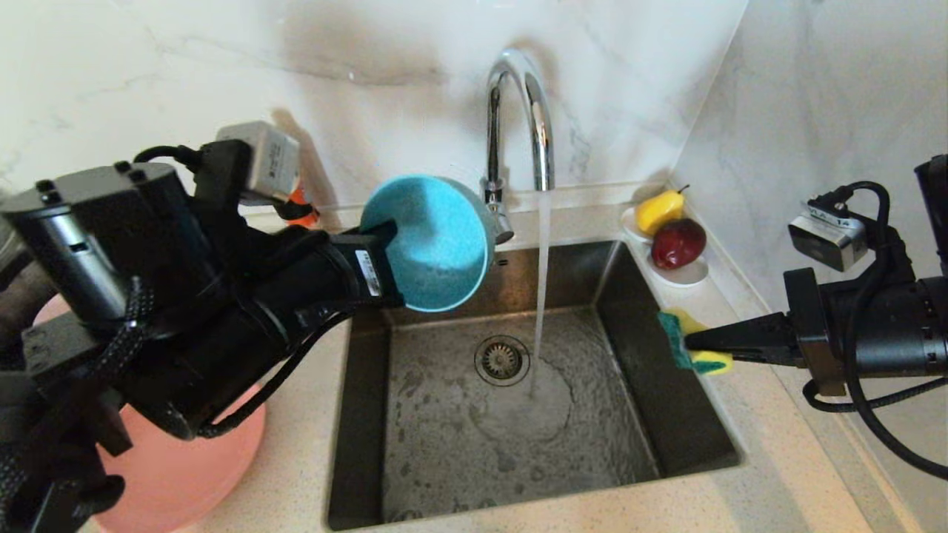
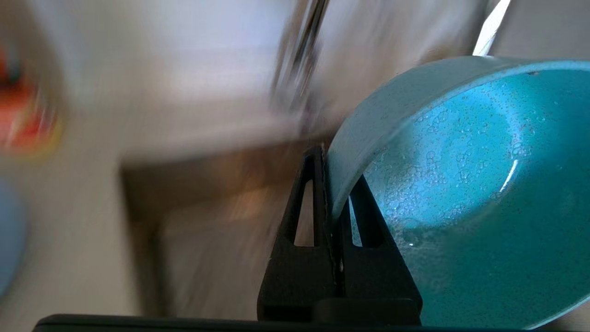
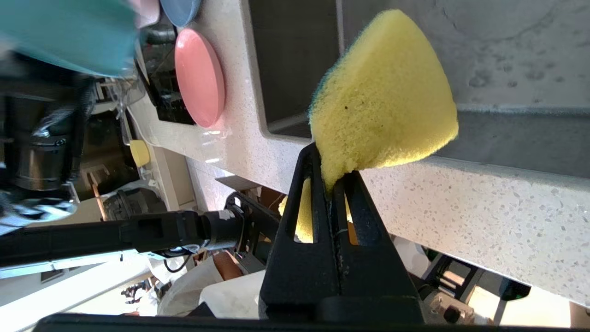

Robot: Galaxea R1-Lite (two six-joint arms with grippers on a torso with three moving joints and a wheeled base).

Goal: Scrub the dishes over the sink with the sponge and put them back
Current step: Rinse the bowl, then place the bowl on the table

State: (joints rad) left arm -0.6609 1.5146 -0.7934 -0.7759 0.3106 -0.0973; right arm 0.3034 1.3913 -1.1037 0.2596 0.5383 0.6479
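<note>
- Teal bowl (image 1: 437, 244): held tipped on its side above the back left corner of the sink (image 1: 370, 414), inside wet and beaded with bubbles.
- Left gripper (image 1: 392, 255): clamped narrow on the bowl's rim, one finger inside, one outside.
- Sponge (image 1: 692, 342): yellow with green scouring face, held over the sink's right edge, well apart from the bowl.
- Right gripper (image 1: 689, 342): pinched tight on the sponge.
- Faucet (image 1: 518, 126): running, stream falling just beside the drain strainer (image 1: 502, 360).
- Salmon-pink plate (image 1: 185, 474): on the surface left of the sink.
- Fruit dish (image 1: 678, 274): pear and red fruit, back right.
- Step, judged: putting the bowl back. Keep the rim grip firm, carry the bowl left, away from the sink, set it down and let go.
</note>
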